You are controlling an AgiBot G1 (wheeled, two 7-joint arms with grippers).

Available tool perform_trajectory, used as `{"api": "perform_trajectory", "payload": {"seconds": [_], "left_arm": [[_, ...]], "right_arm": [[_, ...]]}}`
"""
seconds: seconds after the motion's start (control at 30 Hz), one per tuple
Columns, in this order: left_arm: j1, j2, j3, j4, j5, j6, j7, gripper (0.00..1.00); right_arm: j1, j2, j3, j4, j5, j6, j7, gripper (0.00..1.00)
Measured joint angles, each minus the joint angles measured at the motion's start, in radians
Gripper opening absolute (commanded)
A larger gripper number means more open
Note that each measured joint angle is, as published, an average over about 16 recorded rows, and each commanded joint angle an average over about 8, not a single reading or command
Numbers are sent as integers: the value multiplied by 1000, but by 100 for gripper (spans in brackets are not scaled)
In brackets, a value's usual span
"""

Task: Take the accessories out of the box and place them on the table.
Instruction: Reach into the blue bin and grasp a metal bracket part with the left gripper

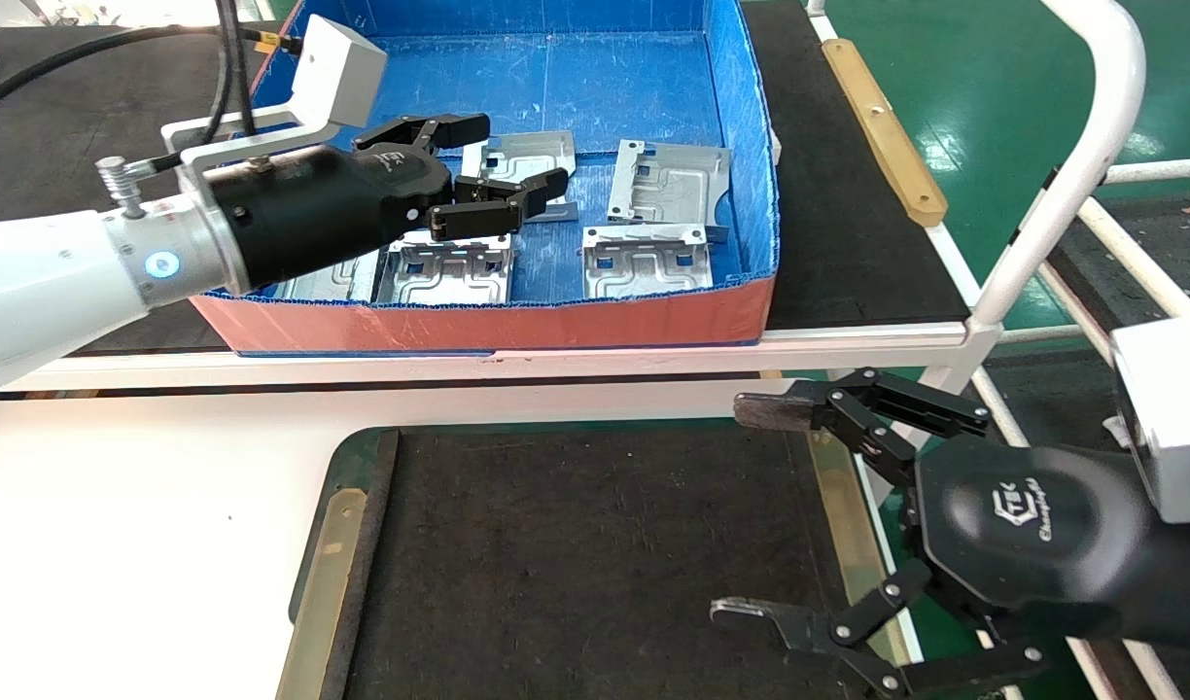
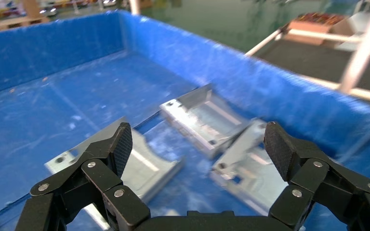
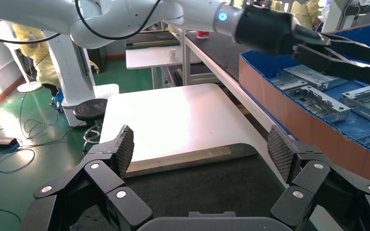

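Accessories [image 1: 647, 261] lying flat in the box [image 1: 498, 326], none on the table [image 1: 595, 544]. Left gripper [image 1: 503, 175] hovering over them, fingers [image 2: 121, 147] spread, empty. Right gripper [image 1: 751, 510] parked above the table's mat edge, fingers [image 3: 122, 149] wide apart.

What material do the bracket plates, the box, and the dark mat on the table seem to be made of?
Bracket plates: likely stamped sheet metal, silver-grey with dull glints and embossed ridges.
Box: probably corrugated plastic, with a fluted edge along the rim.
Dark mat: seemingly felt or rubber, matte and glare-free.
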Motion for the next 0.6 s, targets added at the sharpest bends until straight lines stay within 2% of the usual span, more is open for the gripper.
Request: {"api": "perform_trajectory", "payload": {"seconds": [0.6], "left_arm": [[-82, 84, 48, 175, 125, -158, -38, 100]], "right_arm": [[0, 0, 0, 0, 0, 0, 0, 100]]}}
